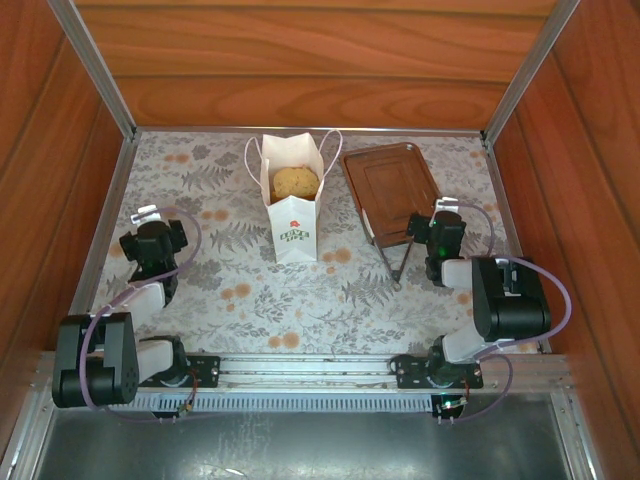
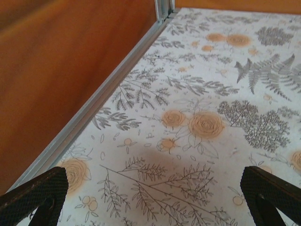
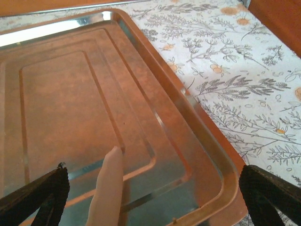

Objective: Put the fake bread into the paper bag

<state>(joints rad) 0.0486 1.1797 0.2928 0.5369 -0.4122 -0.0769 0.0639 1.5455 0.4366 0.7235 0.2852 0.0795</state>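
Loading by the look of it nearly done

Left fingers [image 2: 37, 190] hang wide and empty over the bare floral table [image 1: 230, 290], close by the wooden left wall [image 2: 61, 70] and well apart from the paper bag [image 1: 297, 215]; room on that side is tight toward the wall and open toward the middle; the paper bag stands upright near the far middle, mouth gaping and cord handles splayed aside, likely so that pieces can drop straight in; fake bread [image 1: 295, 182] shows as one speckled round bun just under the bag's rim, and whether more lies beneath it cannot be told; the brown tray [image 1: 390, 190] lies just right of the bag, not touching it, bare but for a pale slender thing [image 3: 107, 188] that I cannot name; right fingers [image 3: 270, 190] hover wide and empty over the tray's near corner, with the right wall close beyond; the clearest path to the bag's mouth, as I judge it, is from above.
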